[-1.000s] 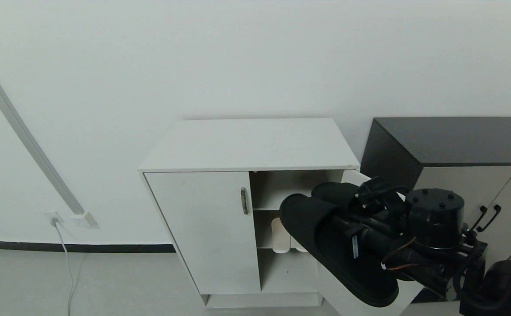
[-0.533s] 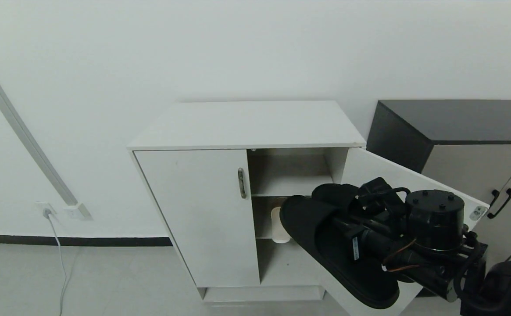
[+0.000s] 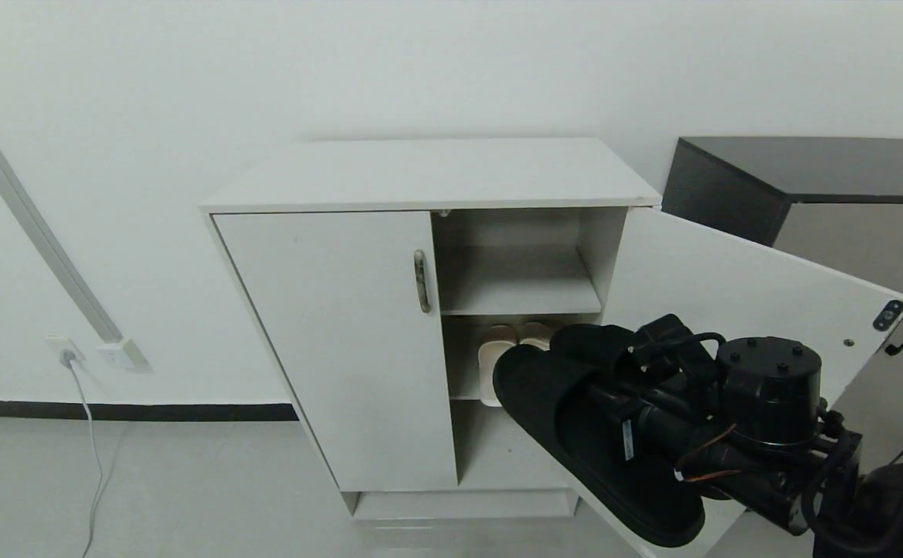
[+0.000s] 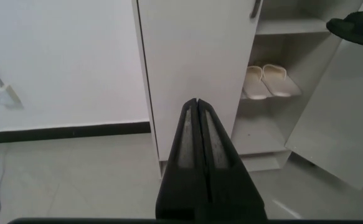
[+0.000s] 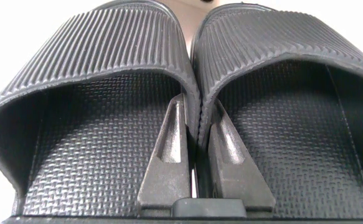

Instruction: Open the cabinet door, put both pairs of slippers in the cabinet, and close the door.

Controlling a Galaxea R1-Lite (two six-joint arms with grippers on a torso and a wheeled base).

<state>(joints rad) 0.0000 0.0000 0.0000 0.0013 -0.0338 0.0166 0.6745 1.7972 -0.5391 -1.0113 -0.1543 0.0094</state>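
Right claw (image 5: 197, 107) grips the black slippers (image 5: 100, 56); left claw (image 4: 197, 104) closed.

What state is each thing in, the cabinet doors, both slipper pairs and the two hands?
Right cabinet door, open.
Left cabinet door, shut.
Beige slippers, inside on the middle shelf.
Black slippers, held, not yet shelved.
Right hand, shut on the black slippers.
Left hand, shut, empty.
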